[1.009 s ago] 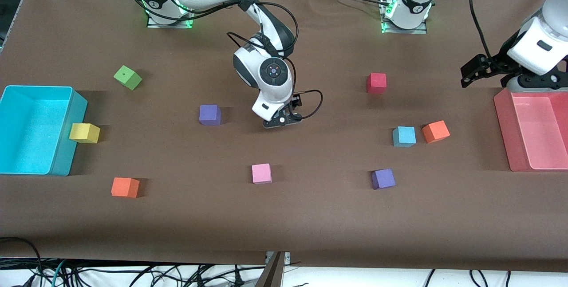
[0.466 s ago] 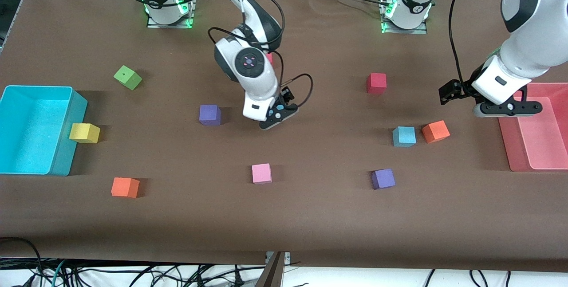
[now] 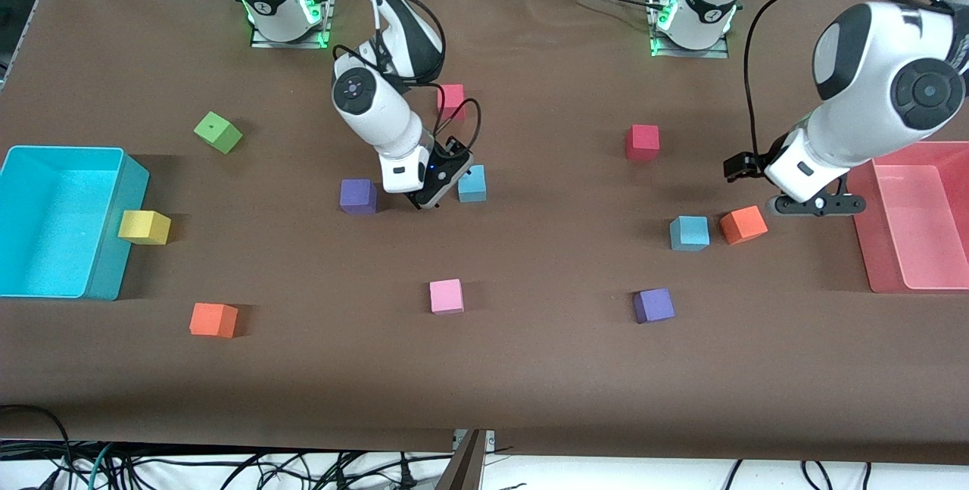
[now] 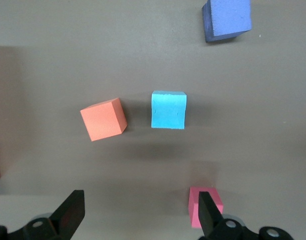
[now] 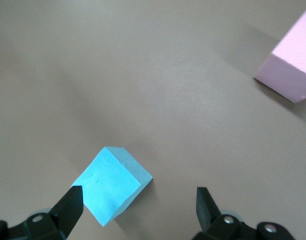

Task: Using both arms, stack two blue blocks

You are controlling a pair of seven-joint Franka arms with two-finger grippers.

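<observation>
Both claws apart: right claw point(image 3: 437, 191) beside blue block point(image 3: 472, 184), left claw point(image 3: 814, 204) over orange block point(image 3: 743, 224). Foam, light, squashy; pinch flat sides.

No readable text, labels, brands or numbers on any block, bin or arm.

The right gripper point(image 3: 433, 195) hung open at centre frame, arm bent downward; the left gripper point(image 3: 814, 206) hung open at right of frame.
</observation>
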